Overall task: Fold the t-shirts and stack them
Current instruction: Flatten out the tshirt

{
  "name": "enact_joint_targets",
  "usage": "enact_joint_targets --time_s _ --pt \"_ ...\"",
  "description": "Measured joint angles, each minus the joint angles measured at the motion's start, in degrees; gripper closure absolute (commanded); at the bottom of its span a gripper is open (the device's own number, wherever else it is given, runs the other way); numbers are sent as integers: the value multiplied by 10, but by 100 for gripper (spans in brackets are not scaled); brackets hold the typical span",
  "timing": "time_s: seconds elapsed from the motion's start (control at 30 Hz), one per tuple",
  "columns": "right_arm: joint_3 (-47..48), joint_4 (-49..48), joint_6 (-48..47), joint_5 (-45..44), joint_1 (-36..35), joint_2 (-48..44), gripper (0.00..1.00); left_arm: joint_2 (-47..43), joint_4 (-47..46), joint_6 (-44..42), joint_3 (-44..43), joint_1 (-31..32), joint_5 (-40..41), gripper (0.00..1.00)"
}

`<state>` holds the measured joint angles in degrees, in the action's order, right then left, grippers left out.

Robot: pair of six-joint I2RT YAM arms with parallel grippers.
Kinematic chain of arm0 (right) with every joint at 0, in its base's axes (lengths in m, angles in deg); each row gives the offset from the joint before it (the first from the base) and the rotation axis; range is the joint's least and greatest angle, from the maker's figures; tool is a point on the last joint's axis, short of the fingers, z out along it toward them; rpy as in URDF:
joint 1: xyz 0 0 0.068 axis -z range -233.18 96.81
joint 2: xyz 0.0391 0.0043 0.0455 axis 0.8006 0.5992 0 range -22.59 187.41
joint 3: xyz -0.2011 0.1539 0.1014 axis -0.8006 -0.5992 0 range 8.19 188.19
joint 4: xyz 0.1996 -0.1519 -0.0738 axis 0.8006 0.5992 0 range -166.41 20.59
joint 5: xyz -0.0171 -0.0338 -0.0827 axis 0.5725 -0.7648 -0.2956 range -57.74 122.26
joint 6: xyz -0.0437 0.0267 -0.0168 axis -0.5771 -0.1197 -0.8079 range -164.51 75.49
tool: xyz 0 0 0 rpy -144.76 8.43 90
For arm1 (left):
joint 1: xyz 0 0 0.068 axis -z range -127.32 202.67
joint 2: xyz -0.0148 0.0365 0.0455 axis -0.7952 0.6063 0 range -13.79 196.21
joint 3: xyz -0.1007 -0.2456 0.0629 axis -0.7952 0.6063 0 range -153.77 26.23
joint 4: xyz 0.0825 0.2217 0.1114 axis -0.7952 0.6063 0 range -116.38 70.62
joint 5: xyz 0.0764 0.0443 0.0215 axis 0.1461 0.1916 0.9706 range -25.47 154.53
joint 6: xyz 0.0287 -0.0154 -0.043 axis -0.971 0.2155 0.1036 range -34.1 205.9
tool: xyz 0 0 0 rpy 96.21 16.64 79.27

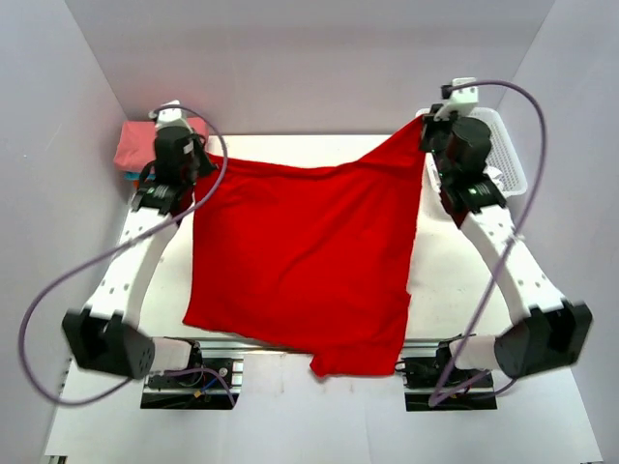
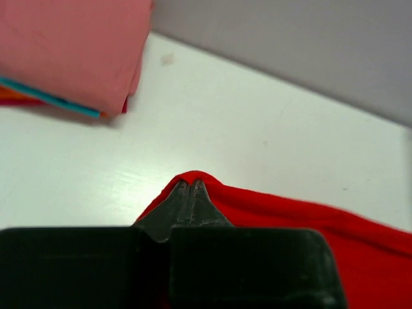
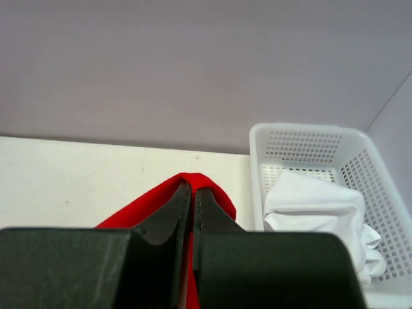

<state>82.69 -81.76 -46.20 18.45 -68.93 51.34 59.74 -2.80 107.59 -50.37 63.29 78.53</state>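
Note:
A bright red t-shirt (image 1: 305,256) is stretched between both grippers and hangs toward the table's near edge, its lower end draping over it. My left gripper (image 1: 196,162) is shut on its far left corner; the left wrist view shows the red cloth (image 2: 290,215) pinched at the fingertips (image 2: 180,193). My right gripper (image 1: 426,130) is shut on the far right corner, held higher; red cloth (image 3: 212,193) wraps its tips in the right wrist view. A folded stack with a pink shirt (image 1: 135,145) on top lies at the far left, with teal and orange-red edges below (image 2: 48,96).
A white perforated basket (image 1: 511,155) stands at the far right and holds white cloth (image 3: 312,203). Grey walls enclose the white table (image 1: 445,280) on three sides.

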Motion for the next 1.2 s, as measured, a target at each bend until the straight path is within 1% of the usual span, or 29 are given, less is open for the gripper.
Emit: enact_joint_targets --time_s 0.13,0.27,0.5,0.67,0.73,0.9,1.0,1.07,1.2 --pt "7 -29 0 -11 0 71 100 82 -19 5 0 0 28 100" --pt "51 -42 2 -26 4 162 100 177 -35 9 -32 -3 46 100" --pt "155 -35 24 -37 23 329 100 366 -50 4 -164 -14 46 100" --pt "258 -2 49 -36 32 435 100 489 -52 0 -277 -29 28 100" --pt "270 12 59 -34 34 450 100 524 -52 -1 -309 -36 22 100" --pt "261 28 74 -34 37 448 100 563 -65 -15 -327 -55 2 100" --pt "234 30 78 -33 37 432 100 579 -96 -41 -338 -63 -22 100" --pt "218 32 78 -32 37 423 100 596 -121 -62 -363 -68 -42 100" --pt "214 36 77 -29 37 421 100 640 -174 -114 -433 -71 -73 100"
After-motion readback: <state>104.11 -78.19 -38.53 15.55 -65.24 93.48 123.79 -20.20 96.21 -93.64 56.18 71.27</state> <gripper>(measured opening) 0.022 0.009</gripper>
